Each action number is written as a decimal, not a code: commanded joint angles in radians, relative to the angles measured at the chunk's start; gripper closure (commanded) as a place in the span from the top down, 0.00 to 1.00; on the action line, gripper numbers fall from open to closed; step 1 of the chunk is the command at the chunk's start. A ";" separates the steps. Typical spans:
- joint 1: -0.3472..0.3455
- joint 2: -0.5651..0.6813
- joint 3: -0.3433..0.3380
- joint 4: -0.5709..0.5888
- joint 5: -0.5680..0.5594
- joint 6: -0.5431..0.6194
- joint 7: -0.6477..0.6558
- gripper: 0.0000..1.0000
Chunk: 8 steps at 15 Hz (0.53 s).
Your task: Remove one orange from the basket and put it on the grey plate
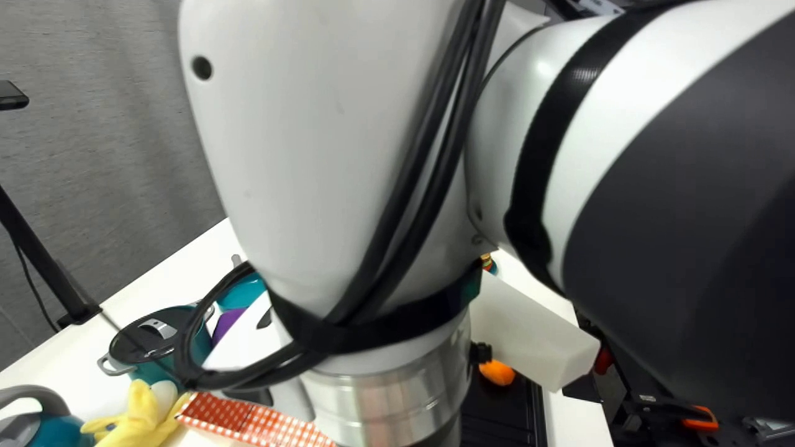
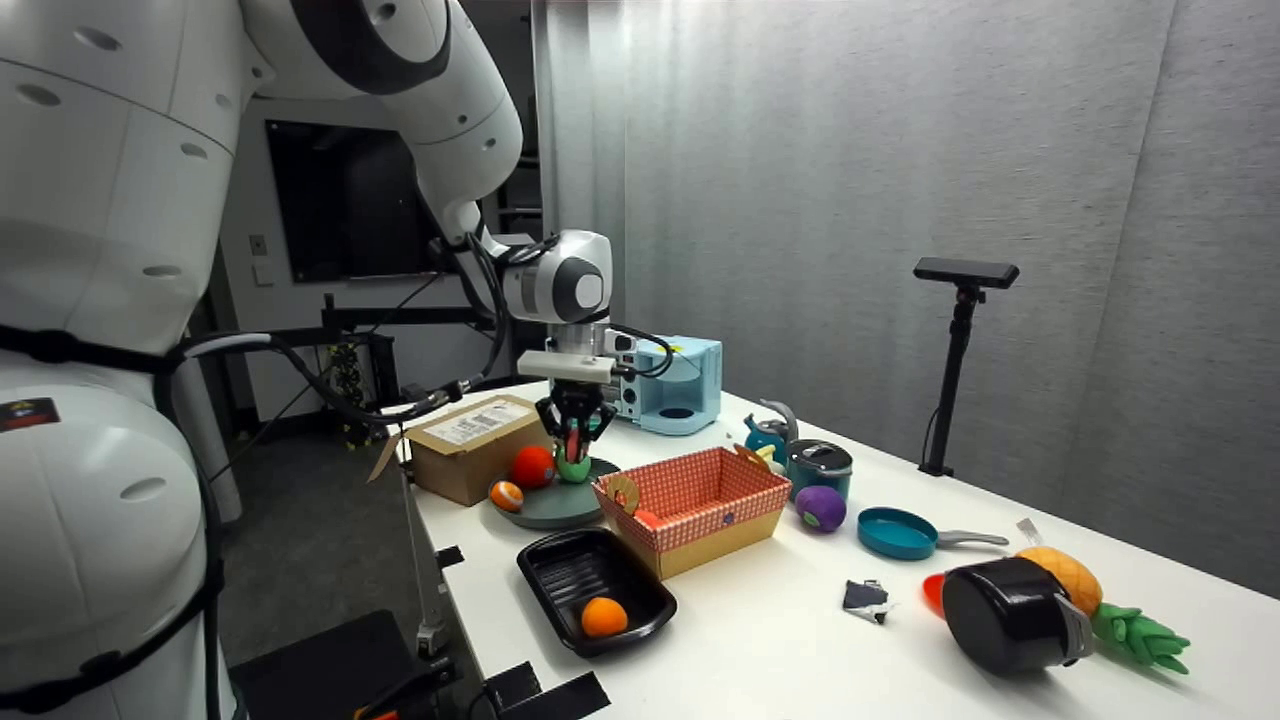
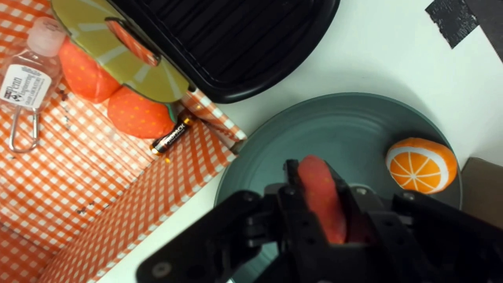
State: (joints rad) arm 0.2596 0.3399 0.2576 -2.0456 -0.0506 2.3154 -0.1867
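My fingers [image 3: 300,226] are gripping a red thing [image 3: 322,196] above the plate [image 3: 314,135], where, off to their side, an orange [image 3: 426,167] is already lying. I'm judging the placing done; only freeing my fingers is seemingly remaining.

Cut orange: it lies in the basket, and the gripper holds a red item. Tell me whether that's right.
Wrong on the place: the cut orange lies on the plate, not in the basket; the wrist view shows this. The rest stands: the gripper holds a red item.
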 commanded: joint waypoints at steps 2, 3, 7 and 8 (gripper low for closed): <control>0.004 -0.030 0.008 -0.019 -0.016 -0.006 -0.013 0.04; 0.004 -0.029 0.008 -0.018 -0.018 -0.007 -0.013 0.04; 0.004 -0.027 0.009 -0.016 -0.019 -0.011 -0.013 0.04; 0.001 -0.026 0.013 -0.014 -0.008 -0.013 -0.021 0.04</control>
State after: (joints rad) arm 0.2606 0.3396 0.2672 -2.0456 -0.0507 2.3154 -0.1937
